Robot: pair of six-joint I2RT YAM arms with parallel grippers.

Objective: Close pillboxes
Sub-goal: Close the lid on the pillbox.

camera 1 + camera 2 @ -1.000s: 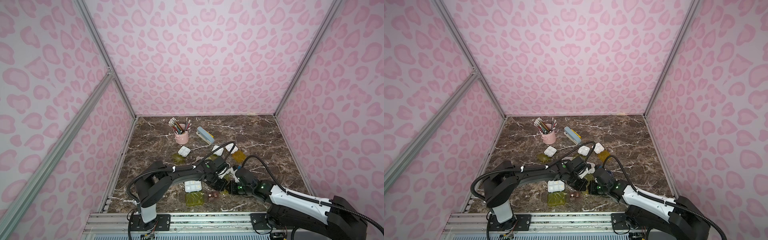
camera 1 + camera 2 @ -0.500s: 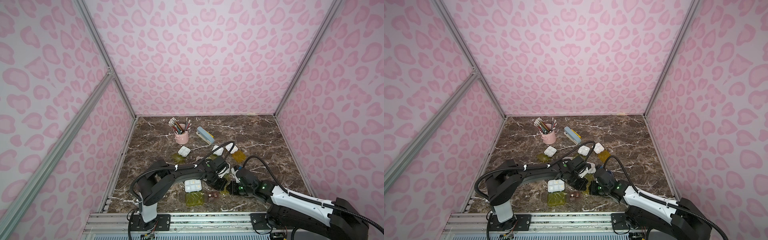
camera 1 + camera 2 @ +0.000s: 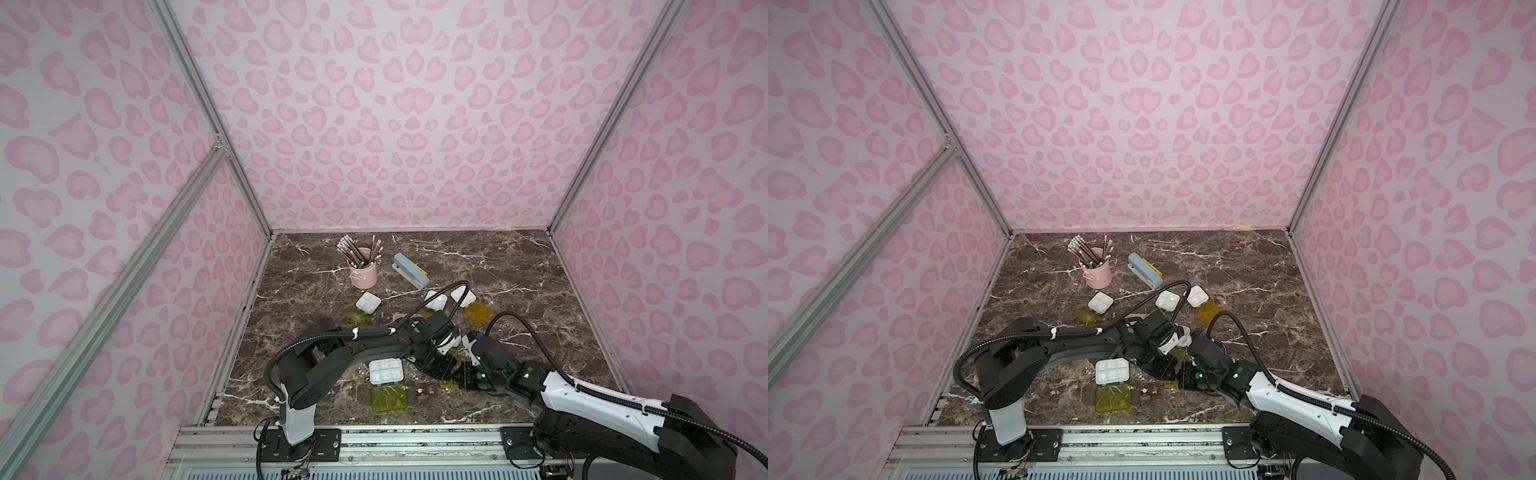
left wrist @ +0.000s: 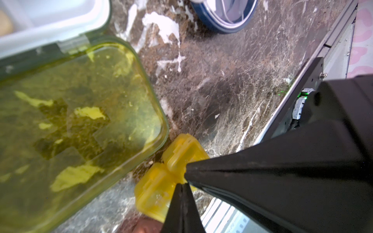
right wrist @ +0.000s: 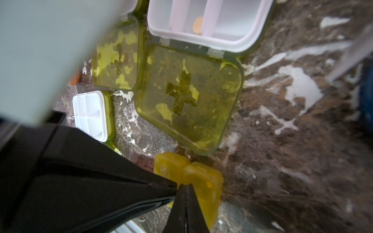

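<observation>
Two end effectors meet tip to tip on one small yellow case, low over the marble-patterned bench [image 3: 519, 270]. The left end effector [image 4: 182, 201] has its jaws pressed together, its point resting on the yellow pillbox [image 4: 159, 187] where the case's two halves join. The right end effector [image 5: 185, 203], jaws likewise pressed together with nothing seen between them, touches the same case from the opposite side. The halves lie side by side, and the case looks closed.

Just beyond the tips, a translucent lime lid [image 5: 187, 96] marked with a cross lies flat on the bench. It is hinged to a white tray [image 5: 212, 34] with an orange pill in one compartment. A round blue-rimmed case [image 4: 222, 18] sits near that lid, apart from the tips.

In both top views, a brown pillbox [image 3: 426, 390] lies open just beside the end effectors on the left arm's side. Past it is a second white tray [image 3: 386, 371] holding pills, its own lime cover folded flat.

Farther out toward the back wall lie more open white trays and an amber lid [image 3: 477, 311]. Beyond them stand a pink pencil cup [image 3: 363, 274] and a blue-grey stapler [image 3: 410, 271], well apart from both end effectors.
</observation>
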